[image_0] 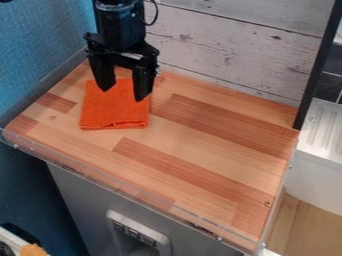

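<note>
Orange cloth — lies fairly flat at ten to eleven o'clock on the wooden table, taking twelve as the top of the view. Roughly square; its near edge looks layered, as if folded, with a small pucker midway along. Its far part runs in under the gripper.

Gripper hangs down from the top edge, fingers well apart, nothing clamped between them. Both tips appear over the cloth, one toward its middle, the other near its three o'clock side. Whether they touch the fabric, the observer cannot tell.

State of the work, by judgement: cloth spread and seemingly folded, but neither grasped nor lifted. How much handling remains cannot be judged from its lie alone.

Outward: pale plank wall from twelve to one o'clock; dark upright post at two; white ribbed surface at three; textured blue wall at ten. Below the table's near edge, a grey panel carries a framed fitting between six and seven.

Labels — no writing legible on cloth, gripper or fitting.
</note>
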`<state>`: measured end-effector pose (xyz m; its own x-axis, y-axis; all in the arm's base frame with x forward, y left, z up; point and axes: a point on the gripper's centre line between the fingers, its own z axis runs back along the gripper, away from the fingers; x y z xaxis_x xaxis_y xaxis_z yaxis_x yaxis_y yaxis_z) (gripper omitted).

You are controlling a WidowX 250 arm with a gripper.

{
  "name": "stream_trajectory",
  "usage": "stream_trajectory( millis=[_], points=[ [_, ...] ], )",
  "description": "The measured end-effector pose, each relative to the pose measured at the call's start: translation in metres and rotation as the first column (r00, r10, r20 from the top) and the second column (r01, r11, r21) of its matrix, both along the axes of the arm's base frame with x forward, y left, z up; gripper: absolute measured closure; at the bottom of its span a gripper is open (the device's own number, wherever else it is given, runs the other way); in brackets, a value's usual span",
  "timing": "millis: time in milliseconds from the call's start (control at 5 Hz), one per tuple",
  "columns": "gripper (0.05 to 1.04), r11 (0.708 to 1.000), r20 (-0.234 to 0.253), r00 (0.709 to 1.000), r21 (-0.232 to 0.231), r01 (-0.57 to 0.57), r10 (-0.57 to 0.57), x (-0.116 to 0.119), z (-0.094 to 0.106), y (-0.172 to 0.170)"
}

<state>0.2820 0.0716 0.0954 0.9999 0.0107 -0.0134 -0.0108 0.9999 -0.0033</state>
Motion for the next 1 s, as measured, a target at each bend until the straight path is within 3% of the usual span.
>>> stream_trajectory(
  millis=[400,600,1000],
  points=[
    [0.085,1.0,-0.008,1.0,0.0,-0.006,0.006,0.0006,0.0033,-0.0033],
    [0.086,1.0,0.021,1.0,0.01,-0.009,0.009,0.0071,0.0068,-0.0031],
    [0.085,1.0,0.028,1.0,0.018,-0.011,0.01,0.0088,0.0061,-0.0063]
  ],
)
